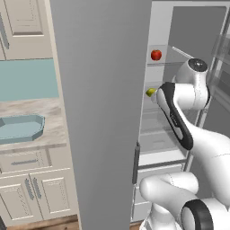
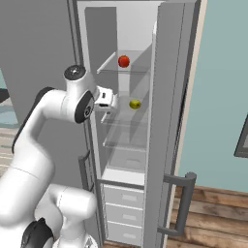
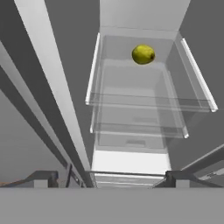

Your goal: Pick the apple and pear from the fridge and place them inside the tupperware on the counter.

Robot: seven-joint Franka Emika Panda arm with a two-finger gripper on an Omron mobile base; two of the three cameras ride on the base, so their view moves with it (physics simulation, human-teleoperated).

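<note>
- Hand view is showing the gripper facing the pear on a fridge shelf, fingers spread wide.
- Reaching for the pear is likely the step in hand — next, advancing until the fingers straddle it.

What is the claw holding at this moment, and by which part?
Nothing. The claw is open and empty in front of the fridge; the pear and the apple lie on their glass shelves.
</note>
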